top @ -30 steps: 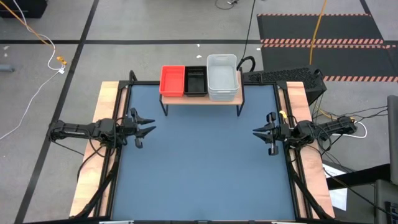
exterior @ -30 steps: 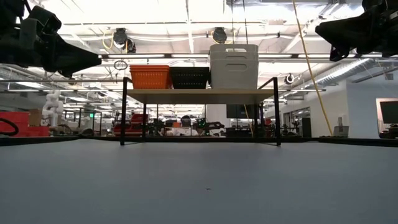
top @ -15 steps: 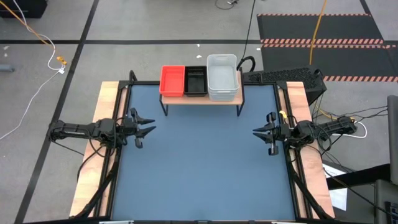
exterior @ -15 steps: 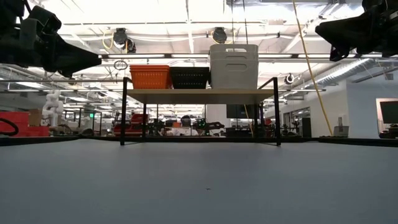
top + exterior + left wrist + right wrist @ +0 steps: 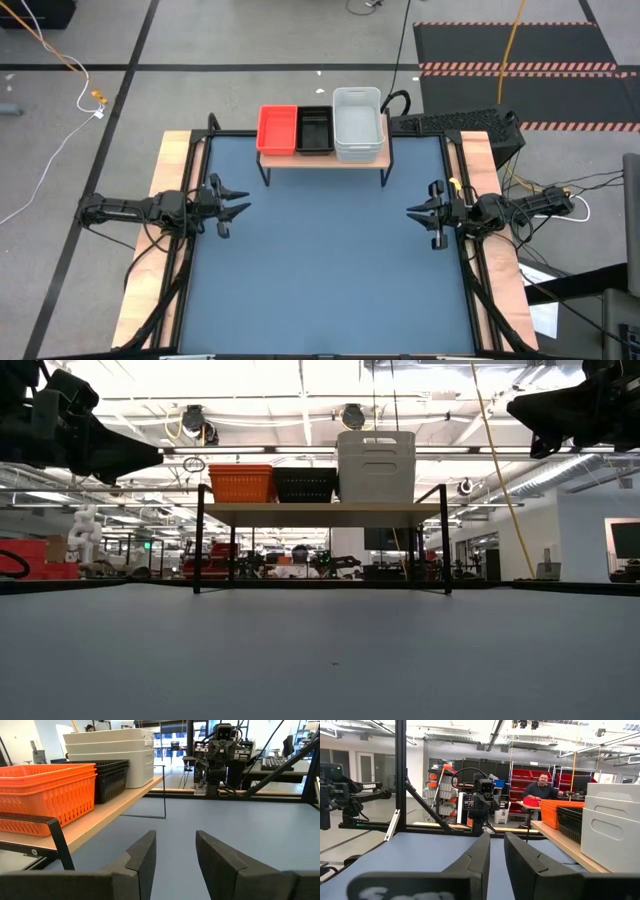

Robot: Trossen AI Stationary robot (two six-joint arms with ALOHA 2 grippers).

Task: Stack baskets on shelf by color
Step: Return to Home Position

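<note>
The shelf stands at the middle of the blue table's far edge on thin black legs. On its board, resting on their bottoms side by side, sit the red baskets, the black baskets and the stacked white baskets, from left to right. My left gripper hovers at the table's left edge, level and open, holding nothing. My right gripper hovers at the right edge, open by a narrow gap, also holding nothing.
The blue table top lies bare between the arms and in front of the shelf. Light-wood side rails run along both sides. A black box lies beyond the far right corner. A person sits in the room behind.
</note>
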